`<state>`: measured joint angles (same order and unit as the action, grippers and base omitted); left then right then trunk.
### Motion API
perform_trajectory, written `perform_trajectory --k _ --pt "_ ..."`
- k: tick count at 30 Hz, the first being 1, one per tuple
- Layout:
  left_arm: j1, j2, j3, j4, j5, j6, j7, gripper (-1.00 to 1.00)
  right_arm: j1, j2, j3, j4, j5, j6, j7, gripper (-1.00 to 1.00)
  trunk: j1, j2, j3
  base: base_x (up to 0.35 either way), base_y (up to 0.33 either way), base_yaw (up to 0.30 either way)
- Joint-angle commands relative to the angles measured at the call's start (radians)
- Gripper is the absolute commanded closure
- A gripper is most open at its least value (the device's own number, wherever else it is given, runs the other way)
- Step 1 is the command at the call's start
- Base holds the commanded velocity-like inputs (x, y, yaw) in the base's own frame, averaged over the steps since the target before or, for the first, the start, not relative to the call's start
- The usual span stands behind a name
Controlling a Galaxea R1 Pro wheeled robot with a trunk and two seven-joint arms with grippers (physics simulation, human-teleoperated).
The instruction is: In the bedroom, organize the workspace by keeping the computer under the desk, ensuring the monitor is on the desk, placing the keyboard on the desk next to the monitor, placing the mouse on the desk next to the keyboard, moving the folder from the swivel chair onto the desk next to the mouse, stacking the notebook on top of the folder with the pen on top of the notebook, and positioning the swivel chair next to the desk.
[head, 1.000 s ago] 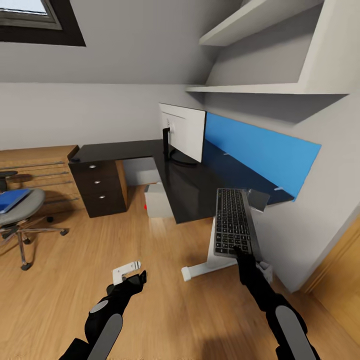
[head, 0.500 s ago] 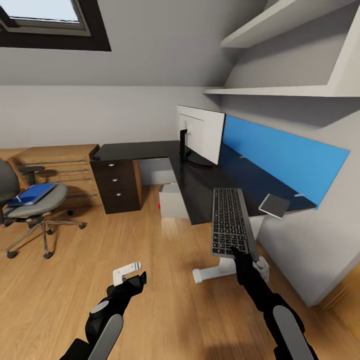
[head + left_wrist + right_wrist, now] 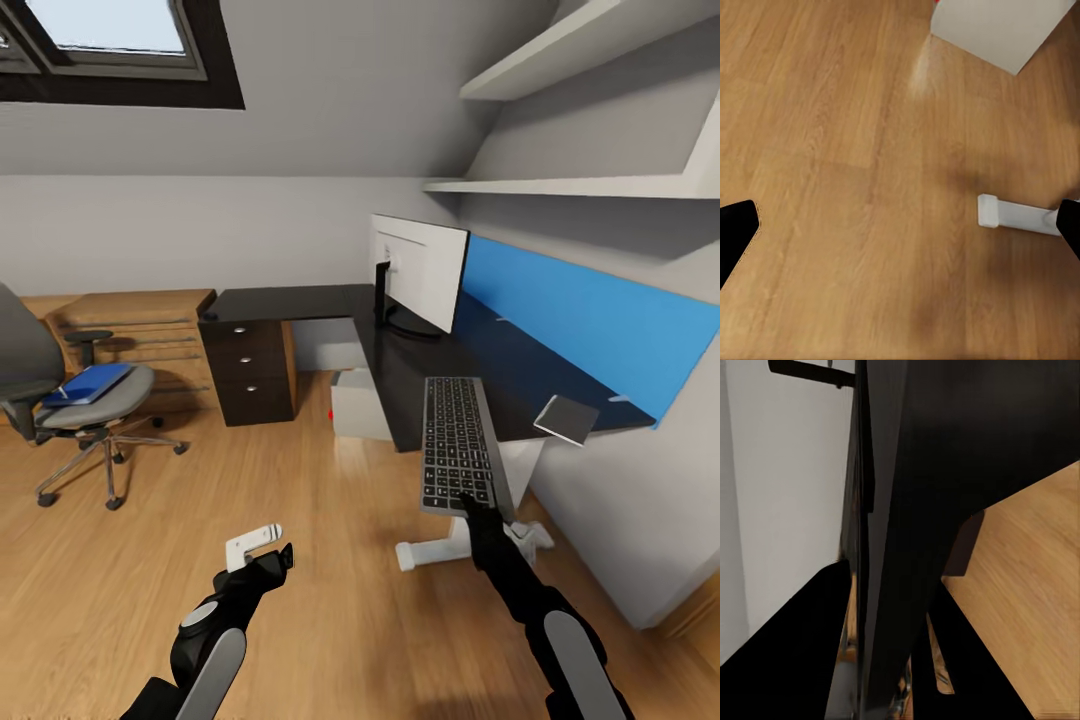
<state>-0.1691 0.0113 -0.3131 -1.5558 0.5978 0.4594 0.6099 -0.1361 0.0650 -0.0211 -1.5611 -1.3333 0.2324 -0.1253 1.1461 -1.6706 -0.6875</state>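
Your right gripper is clamped on the near end of the keyboard, which juts up over the front edge of the desk. Your left gripper hangs spread and empty above the wood floor. Ahead on the desk stands the monitor, with the notebook at the right end. The computer sits underneath. Far left, the folder lies on the swivel chair.

Room type: home bedroom workspace. Indicators: sloped ceiling with skylight at upper left, black L-shaped table with monitor, swivel chair at left, wall shelves at upper right, wood floor.
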Motion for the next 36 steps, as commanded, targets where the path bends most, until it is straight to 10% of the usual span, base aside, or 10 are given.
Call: perform_trajectory --k 1,36 --pt "-0.001 0.001 -0.002 -0.001 0.008 0.001 0.01 -1.0 0.0 0.001 -0.002 -0.002 -0.009 0.005 -0.007 1.0 0.0 -0.001 0.0 0.0 0.0 0.2" --pt "-0.001 0.001 0.0 -0.001 0.011 -0.002 0.007 -1.0 0.0 -0.002 0.058 0.003 -0.007 0.007 -0.003 1.0 -0.015 0.027 0.052 0.131 0.122 0.201"
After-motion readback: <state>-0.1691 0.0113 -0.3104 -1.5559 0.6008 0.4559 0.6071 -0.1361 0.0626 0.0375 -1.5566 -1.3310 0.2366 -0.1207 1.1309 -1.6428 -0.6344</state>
